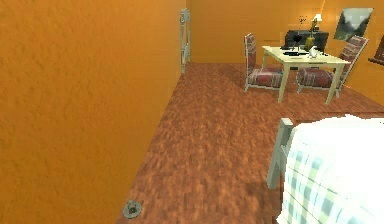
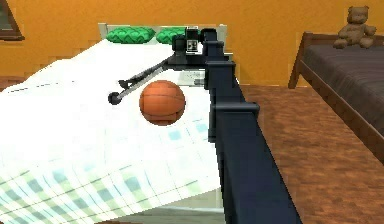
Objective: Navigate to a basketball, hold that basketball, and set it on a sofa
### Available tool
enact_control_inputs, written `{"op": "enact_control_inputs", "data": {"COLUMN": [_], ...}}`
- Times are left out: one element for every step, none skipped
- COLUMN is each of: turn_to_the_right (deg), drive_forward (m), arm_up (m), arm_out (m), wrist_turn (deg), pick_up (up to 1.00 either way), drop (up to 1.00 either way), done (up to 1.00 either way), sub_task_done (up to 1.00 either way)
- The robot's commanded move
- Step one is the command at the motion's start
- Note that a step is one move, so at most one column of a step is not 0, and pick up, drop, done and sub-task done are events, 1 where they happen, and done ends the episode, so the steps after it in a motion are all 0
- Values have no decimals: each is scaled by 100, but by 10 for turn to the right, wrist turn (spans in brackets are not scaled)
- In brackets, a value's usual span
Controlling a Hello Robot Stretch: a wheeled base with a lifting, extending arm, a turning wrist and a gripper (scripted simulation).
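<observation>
An orange basketball (image 2: 162,101) shows in the arm side view in front of a bed with a pale checked cover (image 2: 70,140). The dark arm (image 2: 245,150) rises from the bottom edge to the white marker squares (image 2: 190,45). From there the gripper (image 2: 118,96) reaches left and down, its thin fingers (image 2: 150,72) passing just above the ball. The bed cover lies behind the ball, so I cannot tell whether the gripper holds anything.
Green pillows (image 2: 140,36) lie at the bed's head. A dark bed (image 2: 345,80) with a teddy bear (image 2: 355,28) stands at the right. Ahead are an orange wall (image 1: 70,100), reddish floor (image 1: 215,130), a table (image 1: 305,60) with chairs (image 1: 260,68), the bed's corner (image 1: 335,170) and a small dark thing (image 1: 131,208).
</observation>
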Motion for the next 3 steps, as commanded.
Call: {"op": "enact_control_inputs", "data": {"turn_to_the_right": [0, 0, 0], "drive_forward": [0, 0, 0], "arm_up": [0, 0, -20], "arm_out": [0, 0, 0], "wrist_turn": [450, 120, 0], "pick_up": [0, 0, 0], "drop": [0, 0, 0], "done": [0, 0, 0], "sub_task_done": [0, 0, 0]}}
